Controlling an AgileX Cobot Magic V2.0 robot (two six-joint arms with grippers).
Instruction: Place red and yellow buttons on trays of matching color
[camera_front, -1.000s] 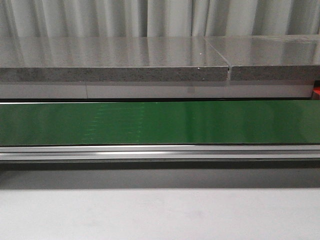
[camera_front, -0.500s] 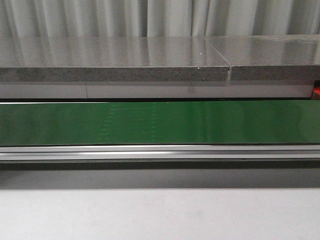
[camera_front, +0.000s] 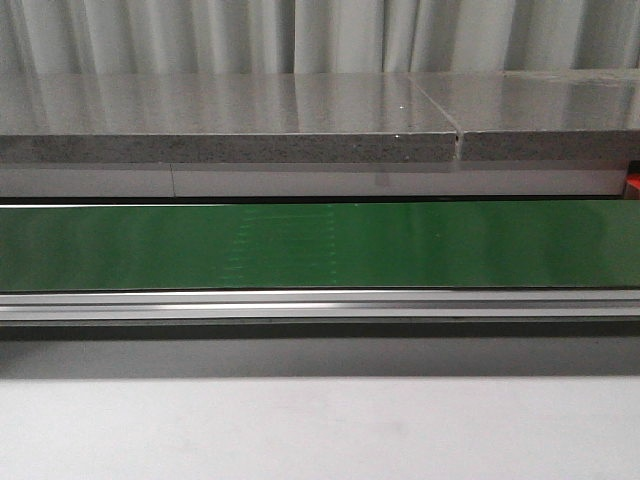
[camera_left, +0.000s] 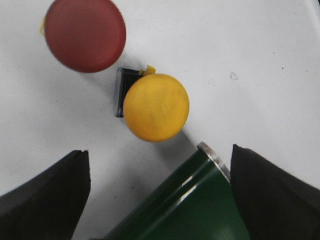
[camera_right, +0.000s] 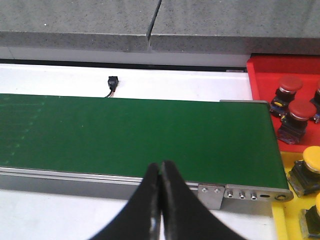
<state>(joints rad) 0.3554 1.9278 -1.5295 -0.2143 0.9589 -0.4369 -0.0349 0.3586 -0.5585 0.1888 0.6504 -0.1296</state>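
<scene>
Hovering open, left pincer (camera_left: 159, 200) over yellow button (camera_left: 156, 107); right pincer (camera_right: 160, 172) closed.

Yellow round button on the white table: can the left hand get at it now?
Probably yes: the yellow round button lies uncovered beyond the open left hand, though the green conveyor's end sits between its fingers.

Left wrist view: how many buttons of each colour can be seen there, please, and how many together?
red button: 1
yellow button: 1
Total: 2
</scene>
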